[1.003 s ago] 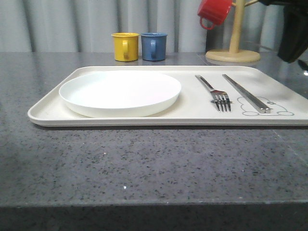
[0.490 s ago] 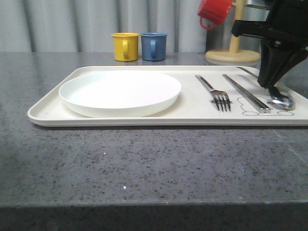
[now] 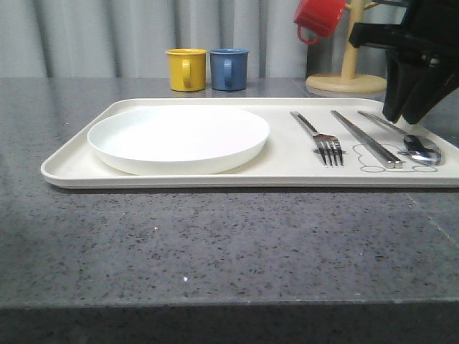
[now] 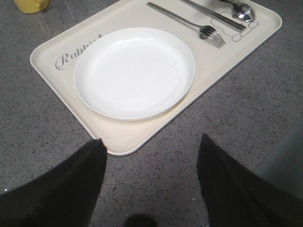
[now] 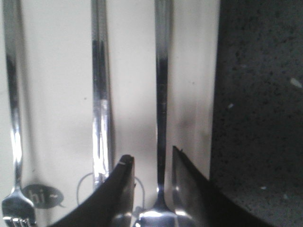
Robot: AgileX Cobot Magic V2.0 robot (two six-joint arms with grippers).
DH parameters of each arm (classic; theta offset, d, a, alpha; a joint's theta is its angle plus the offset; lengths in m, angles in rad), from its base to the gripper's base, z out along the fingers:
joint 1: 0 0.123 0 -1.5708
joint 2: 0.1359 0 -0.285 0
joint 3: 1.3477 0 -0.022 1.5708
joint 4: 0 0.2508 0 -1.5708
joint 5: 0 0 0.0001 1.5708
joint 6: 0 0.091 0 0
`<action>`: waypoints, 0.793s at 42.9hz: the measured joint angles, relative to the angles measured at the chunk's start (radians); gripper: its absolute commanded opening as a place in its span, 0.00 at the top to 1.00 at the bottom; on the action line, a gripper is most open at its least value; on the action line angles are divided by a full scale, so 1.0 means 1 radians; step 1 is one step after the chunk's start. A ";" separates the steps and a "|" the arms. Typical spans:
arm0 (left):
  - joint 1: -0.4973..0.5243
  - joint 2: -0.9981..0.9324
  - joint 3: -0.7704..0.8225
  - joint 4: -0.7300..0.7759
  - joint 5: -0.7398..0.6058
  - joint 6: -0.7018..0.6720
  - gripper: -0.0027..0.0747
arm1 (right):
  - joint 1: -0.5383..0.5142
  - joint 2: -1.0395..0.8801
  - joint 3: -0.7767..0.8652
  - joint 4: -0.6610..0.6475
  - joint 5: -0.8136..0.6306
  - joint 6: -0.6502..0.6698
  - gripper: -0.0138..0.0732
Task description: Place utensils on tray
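Observation:
The cream tray (image 3: 72, 168) holds the white plate (image 3: 179, 136) on its left half. To the right lie the fork (image 3: 323, 140), the chopsticks (image 3: 366, 140) and the spoon (image 3: 419, 147), side by side. My right gripper (image 3: 405, 115) hangs just above the spoon's handle. In the right wrist view its fingers (image 5: 125, 165) stand open on either side of the spoon handle (image 5: 162, 94), with a gap on each side. My left gripper (image 4: 151, 142) is open over bare counter beside a tray corner (image 4: 113, 146), holding nothing.
A yellow mug (image 3: 186, 69) and a blue mug (image 3: 229, 69) stand behind the tray. A red mug (image 3: 320, 16) hangs on a wooden stand (image 3: 349, 72) at the back right. Grey speckled counter (image 3: 229, 251) stretches in front of the tray.
My right gripper came down from the upper right with the spoon, laid it on the tray beside the chopsticks and is still opening. The left arm has not moved.

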 measured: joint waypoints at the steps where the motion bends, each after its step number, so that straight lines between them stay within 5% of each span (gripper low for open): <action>1: 0.000 0.000 0.000 0.000 0.000 0.000 0.42 | 0.002 -0.012 0.000 -0.002 0.000 -0.007 0.56; 20: 0.000 0.000 0.000 0.000 0.000 0.000 0.42 | 0.236 -0.501 0.209 -0.024 0.002 -0.185 0.57; 34: 0.000 0.000 0.000 0.000 0.000 0.000 0.42 | 0.252 -0.959 0.460 -0.042 0.026 -0.191 0.57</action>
